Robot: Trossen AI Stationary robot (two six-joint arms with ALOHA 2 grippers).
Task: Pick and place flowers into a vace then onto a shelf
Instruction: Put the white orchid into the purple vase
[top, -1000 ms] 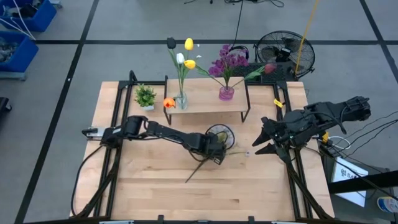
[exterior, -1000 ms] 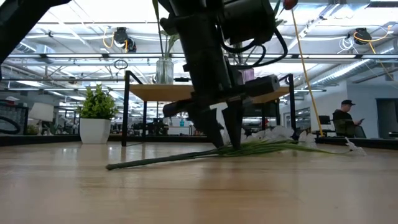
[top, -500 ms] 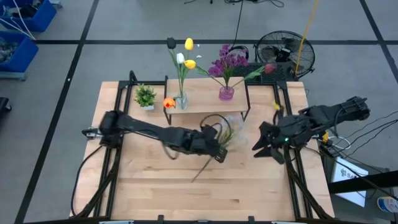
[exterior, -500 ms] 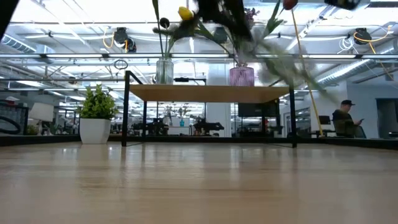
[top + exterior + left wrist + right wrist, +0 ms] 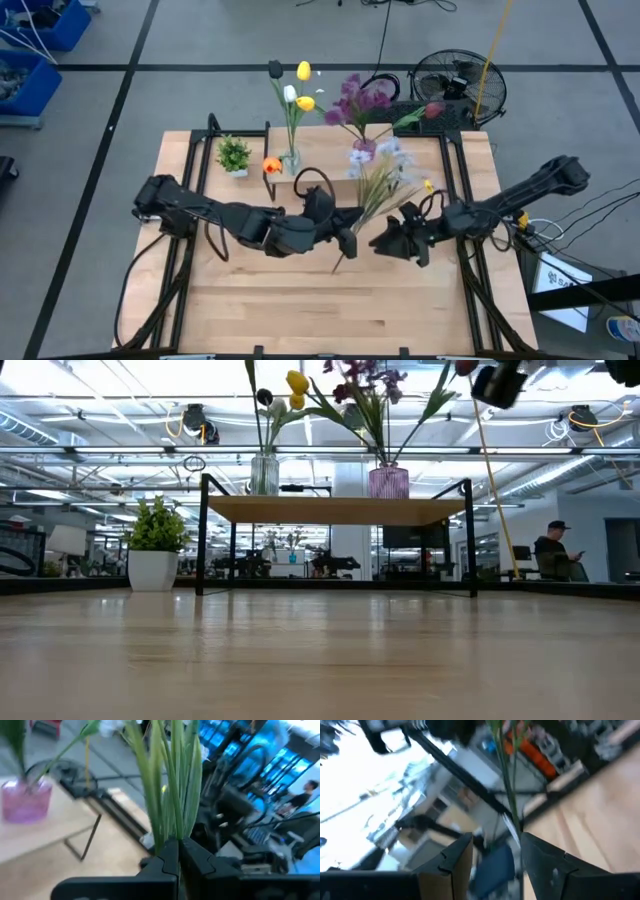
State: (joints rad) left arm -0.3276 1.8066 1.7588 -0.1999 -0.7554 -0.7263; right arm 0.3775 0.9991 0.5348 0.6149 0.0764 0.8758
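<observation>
Left gripper, at mid-table just near of the shelf, is clenching the green stems of a pale blossom spray and holding it off the table; in the left wrist view its two dark fingers are pressing together on the stem bundle, which is fanning out beyond them. Right gripper is hanging just to the right of it with its jaws partly apart and holding nothing; in the right wrist view a single thin stem is passing through the gap between its fingers. The spray's white heads are leaning over the shelf, close to the pink vase with the purple blooms; the clear vase of tulips is standing at the shelf's left end.

Likely risks: the stems are gripped low and splaying, so some may be slipping out or missing the narrow vase mouth; the heads may be brushing the pink vase and tipping it; the two grippers, being so near each other, may be colliding.

The wooden tabletop is also bearing a small potted plant at the far left. Beyond it are a grey floor, a floor fan, blue bins and, in the low view, a person at the far right
</observation>
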